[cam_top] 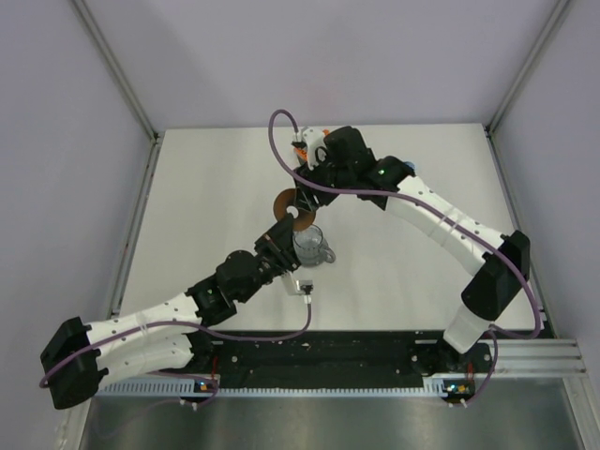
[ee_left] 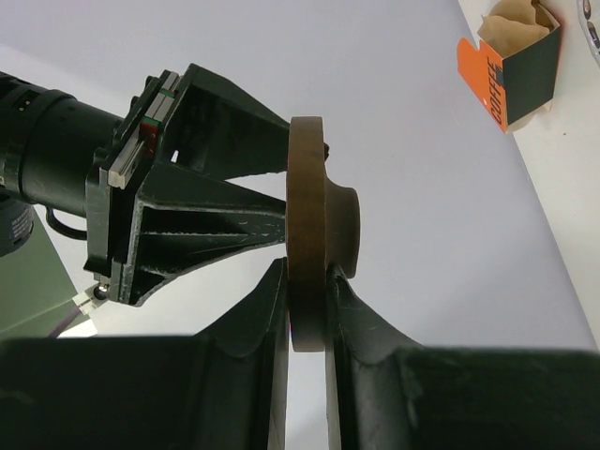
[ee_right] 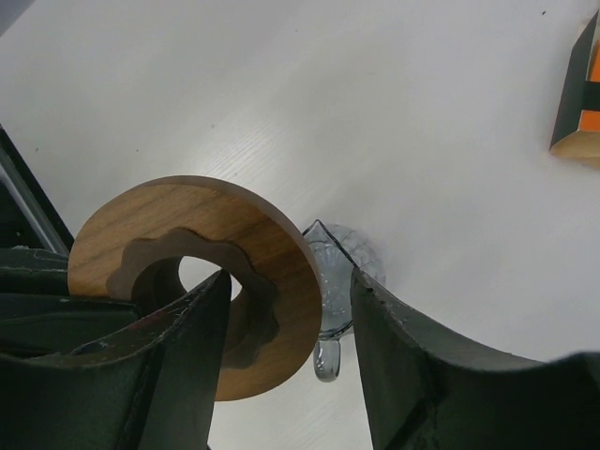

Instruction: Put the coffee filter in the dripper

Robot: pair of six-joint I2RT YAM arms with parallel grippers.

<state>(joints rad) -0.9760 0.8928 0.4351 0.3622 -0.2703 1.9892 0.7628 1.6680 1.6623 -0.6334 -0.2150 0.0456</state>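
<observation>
Tan coffee filter paper (ee_left: 514, 28) sticks out of an orange and black box (ee_left: 511, 70) on the table, far from both grippers. Of the dripper (cam_top: 409, 166), only a blue sliver shows behind the right forearm. My left gripper (ee_left: 307, 272) is shut on the edge of a dark brown wooden ring (ee_left: 307, 216) and holds it roughly flat in the air. My right gripper (ee_right: 291, 281) is open around that ring (ee_right: 202, 281). One finger stands at the ring's hole. The other is clear of the rim.
A grey clear pitcher (cam_top: 312, 246) with a handle stands on the white table right under the ring and shows between the right fingers (ee_right: 339, 281). The box (ee_right: 577, 103) lies at the back. Both arms meet over the table's middle (cam_top: 298, 202).
</observation>
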